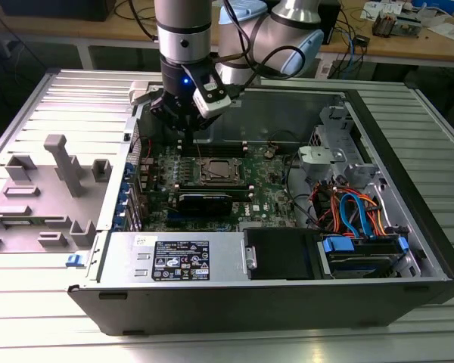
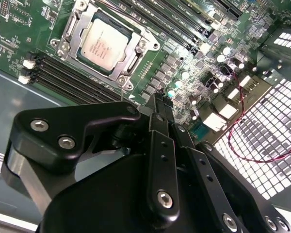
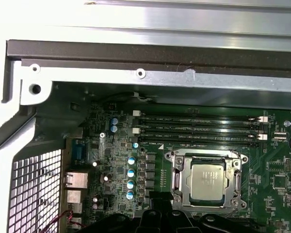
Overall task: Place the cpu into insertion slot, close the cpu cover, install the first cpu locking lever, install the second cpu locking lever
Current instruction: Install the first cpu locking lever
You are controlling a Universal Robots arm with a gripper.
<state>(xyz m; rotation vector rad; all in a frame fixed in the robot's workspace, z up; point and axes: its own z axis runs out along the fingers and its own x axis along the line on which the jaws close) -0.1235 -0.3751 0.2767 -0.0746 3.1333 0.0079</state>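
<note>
Computer case [image 1: 250, 306], grey fixture [image 1: 38, 204] on ribbed table [image 1: 45, 333]

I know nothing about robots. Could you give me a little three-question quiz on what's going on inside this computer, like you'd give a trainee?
1. True or false: the thin silver-grey metal cpu cover frame lies closed around the small flat square cpu with the dull silver top.
2. Where does the black gripper hang? A) over the green motherboard, near the cpu; B) over the drive cables; C) outside the computer case.
3. Fill in: the long memory slots beside the cpu are ____ in colour.

Key: 1 true; 2 A; 3 black.
</note>
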